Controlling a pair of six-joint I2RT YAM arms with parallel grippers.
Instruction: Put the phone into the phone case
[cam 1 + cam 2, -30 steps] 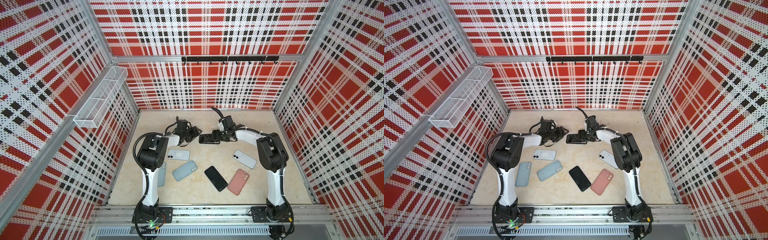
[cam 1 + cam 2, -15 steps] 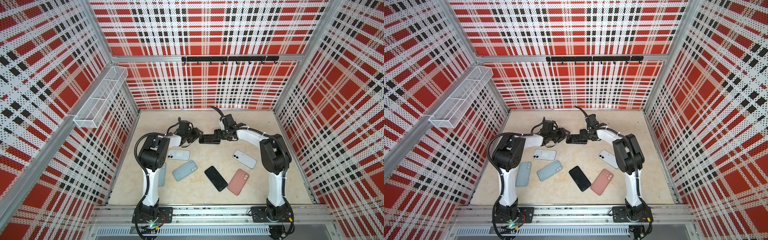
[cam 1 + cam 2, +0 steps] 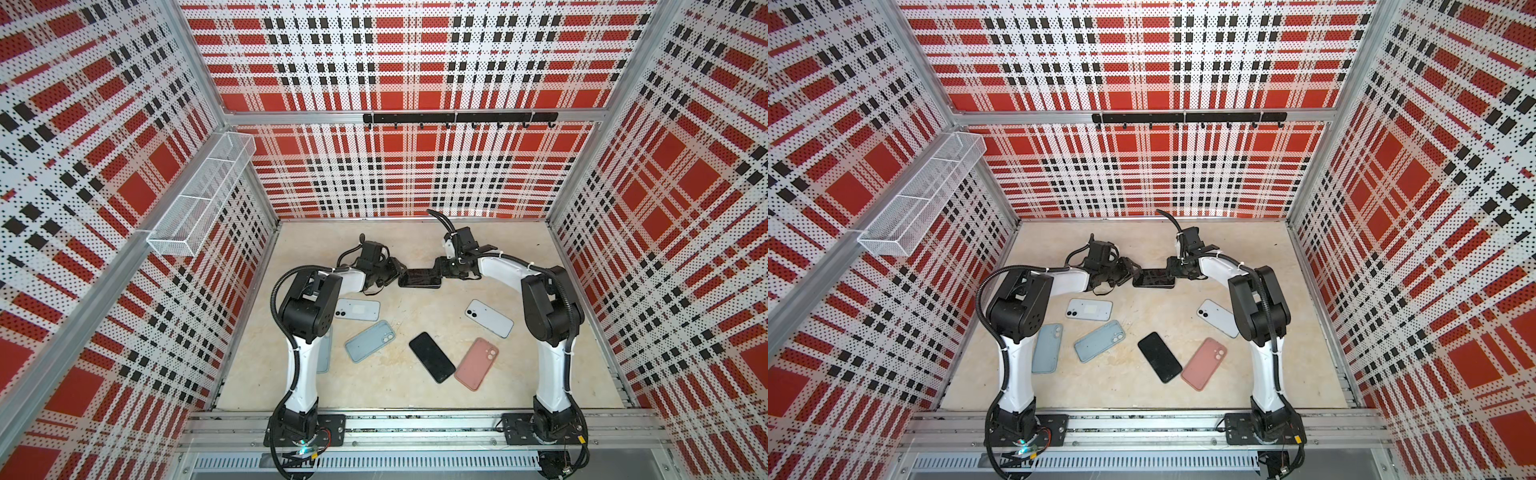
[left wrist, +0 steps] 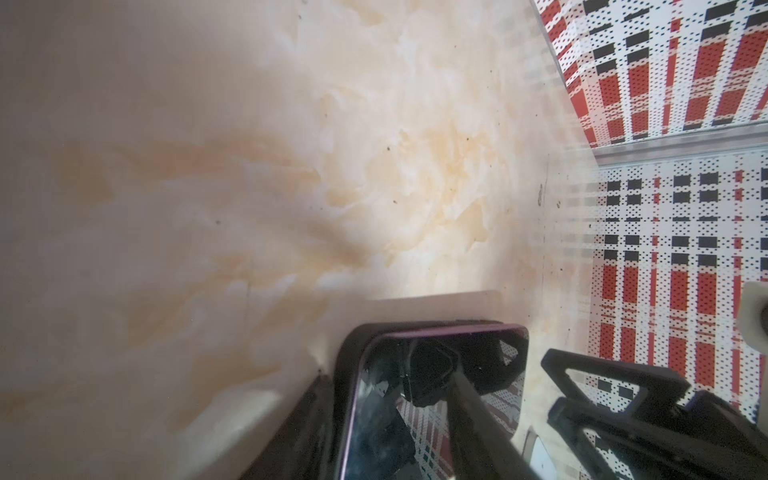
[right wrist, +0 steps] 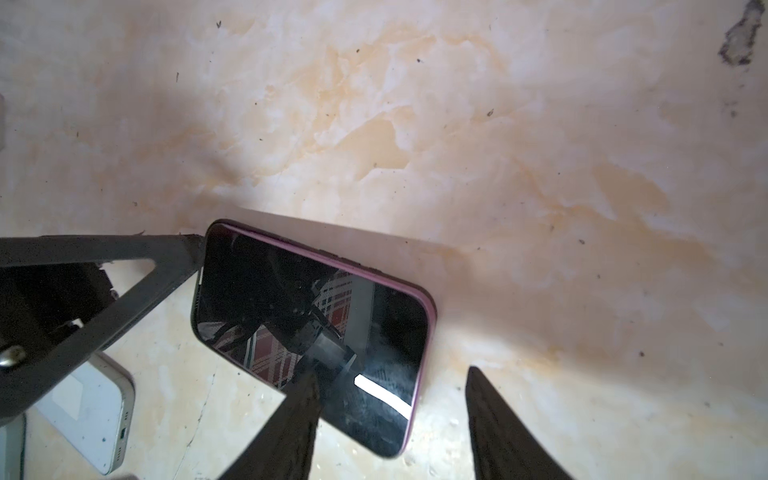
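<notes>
Plaid walls point(image 3: 415, 174) enclose the pale marbled surface point(image 3: 1100, 390) on which I work. Both my arms reach to the far middle of that surface and meet there end to end.

Loose items lie nearer my bases, none moved since a second ago. Among them are a pink case point(image 3: 476, 363), a black handset point(image 3: 431, 356) just beside it, a light-blue case point(image 3: 370, 340) and a white handset point(image 3: 489, 318).

The phone point(image 3: 419, 277) lies flat, screen up, between my two end effectors, on the same spot as a second ago. The phone case point(image 4: 351, 345) is around it: in the left wrist view its dark rim shows outside the phone's purple frame at one corner. Whether the phone is seated all round, I cannot tell.

Left end effector point(image 3: 397, 271): a second ago it stood apart from the phone, and it has since moved in to touch the phone's left end. One finger point(image 4: 473, 424) lies across the screen and the other sits against the outside of the case. Whether it clamps, I cannot tell.

Right end effector point(image 5: 388, 372): it remains at the phone's right end. Its jaws are parted and grip nothing. One fingertip point(image 5: 297, 415) is over the screen, the other point(image 5: 484, 407) is off the phone's edge, with bare surface between it and the phone
</notes>
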